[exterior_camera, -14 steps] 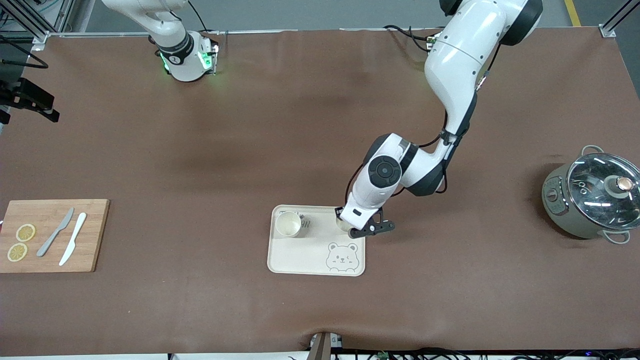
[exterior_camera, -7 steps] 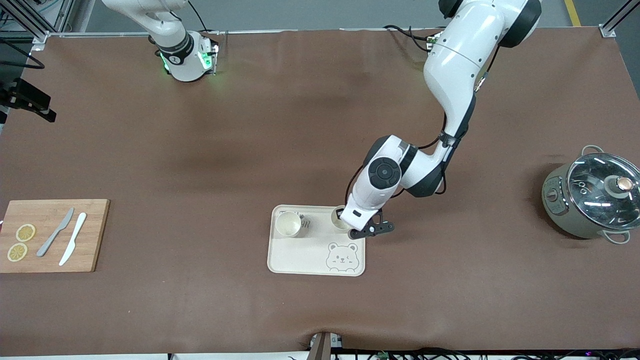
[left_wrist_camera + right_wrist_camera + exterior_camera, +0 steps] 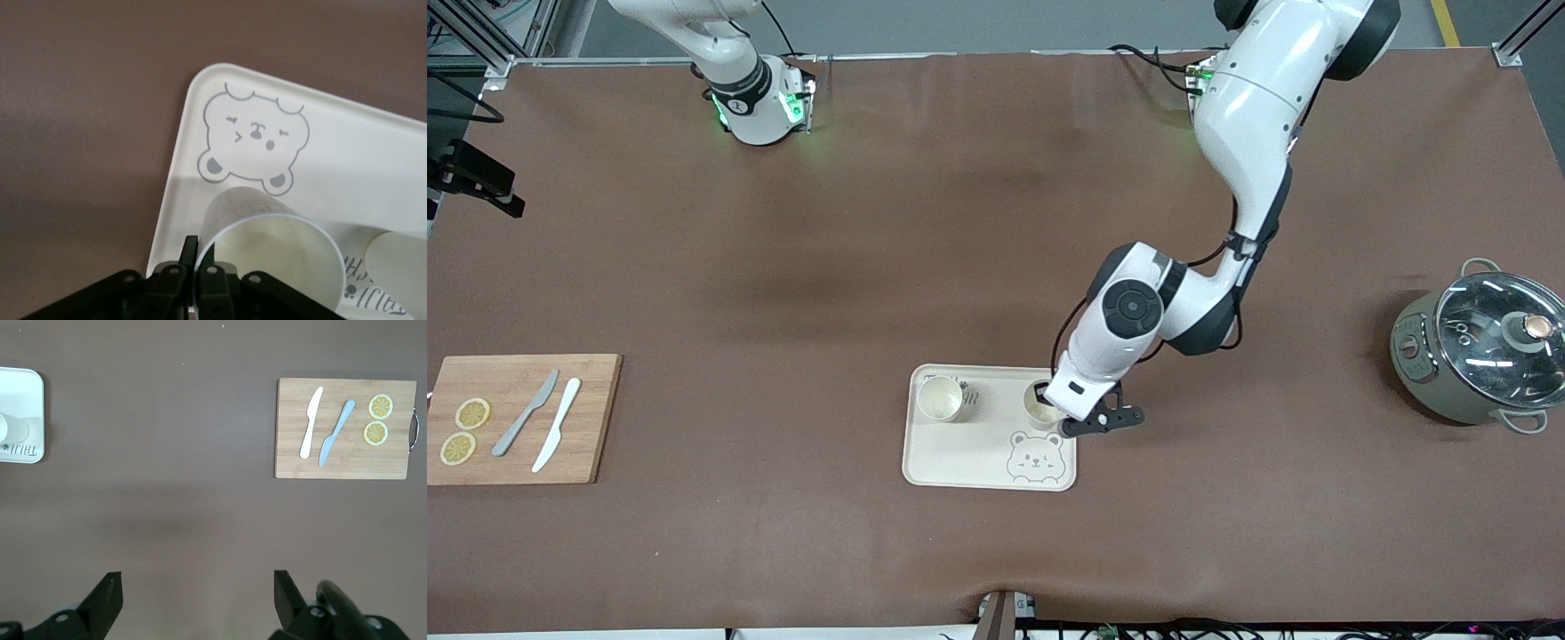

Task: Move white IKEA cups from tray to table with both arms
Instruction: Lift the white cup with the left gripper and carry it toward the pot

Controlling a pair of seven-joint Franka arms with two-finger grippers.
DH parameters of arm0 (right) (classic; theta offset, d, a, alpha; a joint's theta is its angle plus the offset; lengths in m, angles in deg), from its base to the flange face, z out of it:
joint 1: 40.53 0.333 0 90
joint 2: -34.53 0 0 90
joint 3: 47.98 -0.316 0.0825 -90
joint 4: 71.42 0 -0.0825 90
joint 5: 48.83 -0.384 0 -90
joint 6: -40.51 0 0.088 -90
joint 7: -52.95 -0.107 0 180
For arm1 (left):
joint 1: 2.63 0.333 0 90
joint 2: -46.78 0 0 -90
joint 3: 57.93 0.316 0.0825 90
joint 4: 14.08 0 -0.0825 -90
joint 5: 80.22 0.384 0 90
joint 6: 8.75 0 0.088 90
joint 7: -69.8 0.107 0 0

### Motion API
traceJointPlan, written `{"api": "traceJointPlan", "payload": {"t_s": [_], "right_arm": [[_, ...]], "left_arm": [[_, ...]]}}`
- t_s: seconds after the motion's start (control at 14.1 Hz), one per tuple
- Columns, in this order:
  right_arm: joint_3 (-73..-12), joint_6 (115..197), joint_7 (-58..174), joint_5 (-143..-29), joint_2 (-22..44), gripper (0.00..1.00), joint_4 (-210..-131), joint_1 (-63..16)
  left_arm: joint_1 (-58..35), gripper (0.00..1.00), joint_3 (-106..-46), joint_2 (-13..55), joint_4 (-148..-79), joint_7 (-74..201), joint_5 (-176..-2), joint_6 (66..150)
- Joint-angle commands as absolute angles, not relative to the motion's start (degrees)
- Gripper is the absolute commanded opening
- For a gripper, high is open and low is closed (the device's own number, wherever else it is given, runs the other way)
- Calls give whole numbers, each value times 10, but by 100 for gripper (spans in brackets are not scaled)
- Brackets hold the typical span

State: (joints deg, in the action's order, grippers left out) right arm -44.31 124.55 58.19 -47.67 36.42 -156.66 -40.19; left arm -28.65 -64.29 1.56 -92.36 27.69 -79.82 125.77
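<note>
A cream bear tray (image 3: pixel 969 458) lies in the middle of the table. One white IKEA cup (image 3: pixel 940 398) stands upright on its corner toward the right arm's end; it also shows in the left wrist view (image 3: pixel 400 267). My left gripper (image 3: pixel 1052 402) is shut on the rim of the second white cup (image 3: pixel 1039 409), over the tray beside the bear drawing. In the left wrist view the fingers (image 3: pixel 191 250) pinch the cup's wall (image 3: pixel 267 233) over the tray (image 3: pixel 347 153). I cannot tell whether its base touches the tray. My right gripper (image 3: pixel 197 577) is open and empty, high over bare table.
A wooden cutting board (image 3: pixel 520 418) with two knives and two lemon slices lies at the right arm's end. A pot with a glass lid (image 3: pixel 1480 347) stands at the left arm's end. Black gear (image 3: pixel 471 178) sits at the table's edge.
My left gripper and its cup have shifted a little toward the front camera and the left arm's end, so more of the cup shows. The cup on the tray has not moved.
</note>
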Motion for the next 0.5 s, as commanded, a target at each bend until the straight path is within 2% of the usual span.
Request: {"api": "traceJointPlan", "payload": {"t_s": [0.0,0.43], "right_arm": [[-449,1258,583,-472,366,100,-1567,-412],[-450,1278,591,-480,343,100,-1566,-421]], "left_arm": [[-267,0,-641,62,-934,288,-801,1219],[-178,0,-642,138,-934,345,-801,1105]]}}
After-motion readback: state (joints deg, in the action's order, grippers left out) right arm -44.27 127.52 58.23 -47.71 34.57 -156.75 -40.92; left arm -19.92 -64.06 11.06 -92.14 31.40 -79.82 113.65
